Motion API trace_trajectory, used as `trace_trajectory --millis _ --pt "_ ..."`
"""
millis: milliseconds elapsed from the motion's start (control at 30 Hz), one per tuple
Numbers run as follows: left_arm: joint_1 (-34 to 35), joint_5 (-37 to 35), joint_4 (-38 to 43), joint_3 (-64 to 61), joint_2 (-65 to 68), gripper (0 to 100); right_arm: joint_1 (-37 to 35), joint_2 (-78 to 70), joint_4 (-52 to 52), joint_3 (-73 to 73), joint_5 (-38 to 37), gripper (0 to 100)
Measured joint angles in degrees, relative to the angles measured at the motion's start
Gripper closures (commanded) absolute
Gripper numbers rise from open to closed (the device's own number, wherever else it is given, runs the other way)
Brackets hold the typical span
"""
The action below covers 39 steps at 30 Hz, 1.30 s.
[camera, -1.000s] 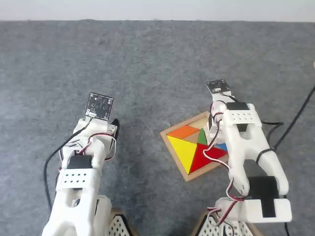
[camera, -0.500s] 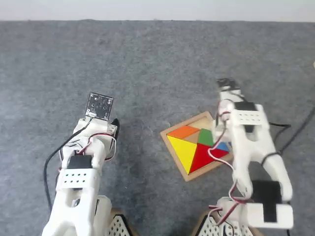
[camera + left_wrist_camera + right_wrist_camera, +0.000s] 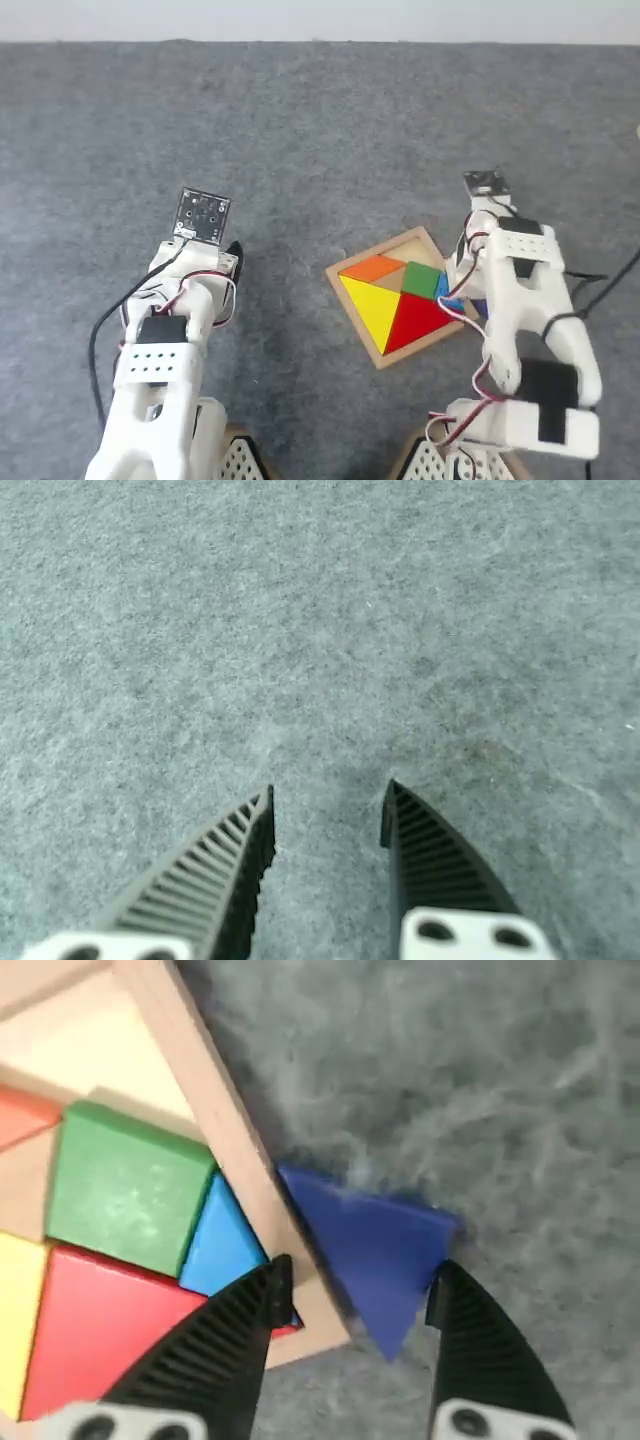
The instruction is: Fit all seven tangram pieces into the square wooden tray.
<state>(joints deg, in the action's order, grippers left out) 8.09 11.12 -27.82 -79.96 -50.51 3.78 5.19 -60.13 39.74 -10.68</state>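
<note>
Dark-blue triangle (image 3: 375, 1250) outside tray (image 3: 220, 1130), just beside its rim.
R gripper (image 3: 362, 1263) swung off tray, jaws apart astride the triangle; pick looks next. L gripper (image 3: 325, 800) apart, idle.

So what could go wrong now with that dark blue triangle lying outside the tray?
The right end effector is open with one finger at the tray rim, so closing might grab and drag it. The dark blue triangle lies flat on the carpet beside that rim and could slip free. A bump might unseat the light blue piece inside.
</note>
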Motion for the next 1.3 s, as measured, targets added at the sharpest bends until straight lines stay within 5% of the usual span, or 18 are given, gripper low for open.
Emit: trace_trajectory --millis 300,800,1300 --pt "0.00 0.00 0.00 0.00 0.00 83 -2.64 -3.34 0.97 -0.70 -1.23 77.9" --pt "0.00 0.00 0.00 0.00 0.00 83 9.93 9.05 -1.32 -2.81 -2.73 77.8" --pt "0.00 0.00 0.00 0.00 0.00 83 -6.77 -10.11 -1.05 -9.14 -3.08 77.9"
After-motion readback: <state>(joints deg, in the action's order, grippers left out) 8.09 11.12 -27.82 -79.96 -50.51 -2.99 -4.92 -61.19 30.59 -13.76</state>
